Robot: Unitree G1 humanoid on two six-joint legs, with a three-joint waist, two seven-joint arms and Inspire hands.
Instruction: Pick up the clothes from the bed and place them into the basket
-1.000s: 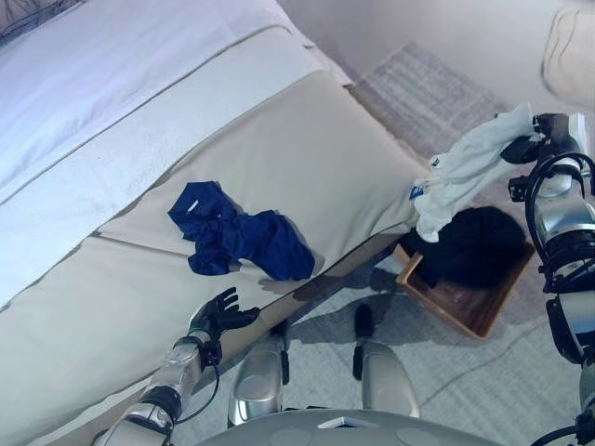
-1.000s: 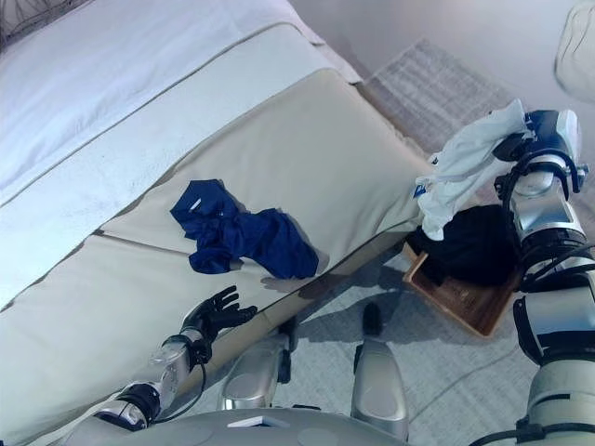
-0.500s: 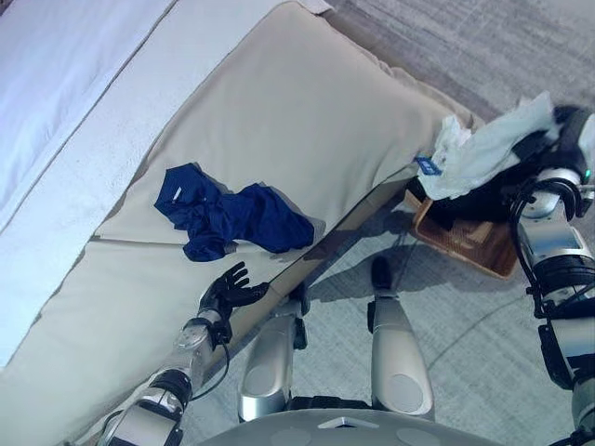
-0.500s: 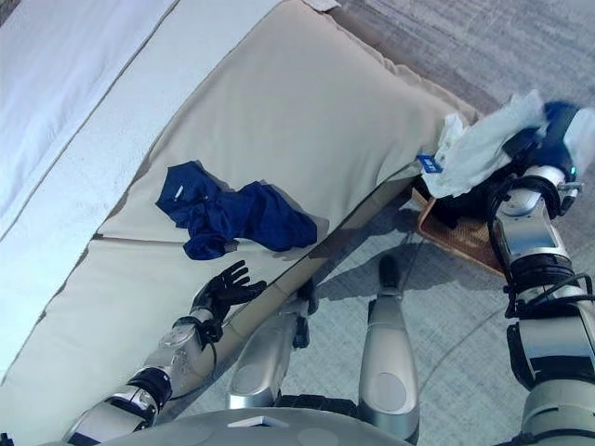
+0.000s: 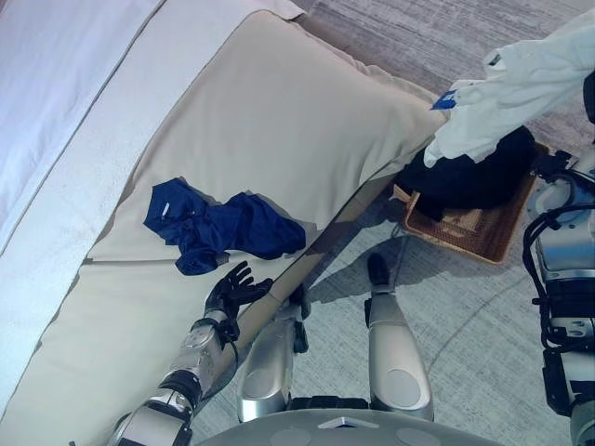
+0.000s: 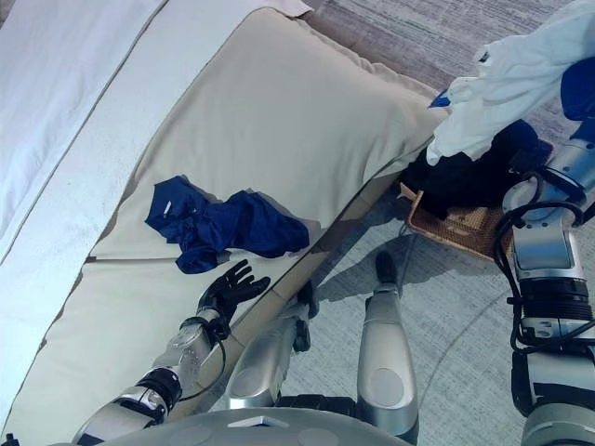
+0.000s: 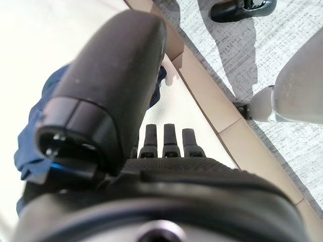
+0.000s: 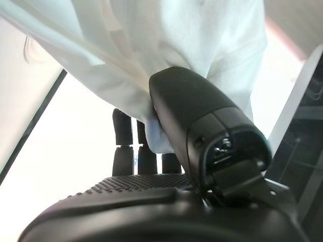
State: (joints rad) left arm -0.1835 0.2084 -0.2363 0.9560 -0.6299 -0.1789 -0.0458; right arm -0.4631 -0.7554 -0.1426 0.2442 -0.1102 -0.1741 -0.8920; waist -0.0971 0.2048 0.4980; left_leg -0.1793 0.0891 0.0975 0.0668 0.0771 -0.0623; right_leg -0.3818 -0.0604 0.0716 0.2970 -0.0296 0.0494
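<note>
A crumpled blue garment (image 5: 218, 228) lies on the beige bed cover (image 5: 279, 111), near the bed's front edge. My left hand (image 5: 232, 290) rests open at that edge, just below the blue garment and apart from it; its straight fingers (image 7: 171, 141) show in the left wrist view. My right hand (image 6: 578, 88) is raised at the far right, shut on a white garment (image 5: 521, 88), with the thumb (image 8: 202, 116) pinching the cloth (image 8: 151, 55) against the fingers. The white garment hangs above the wicker basket (image 5: 474, 232) on the floor. The basket holds black clothes (image 5: 465, 177).
White bedding (image 5: 65, 102) covers the far left of the bed. The basket stands on a grey rug (image 5: 483, 325) close to the bed's corner. A darker patterned rug (image 5: 418, 32) lies beyond it.
The camera has tilted and shifted. My right hand has lifted the white garment higher above the basket. The left hand and the blue garment have stayed where they were.
</note>
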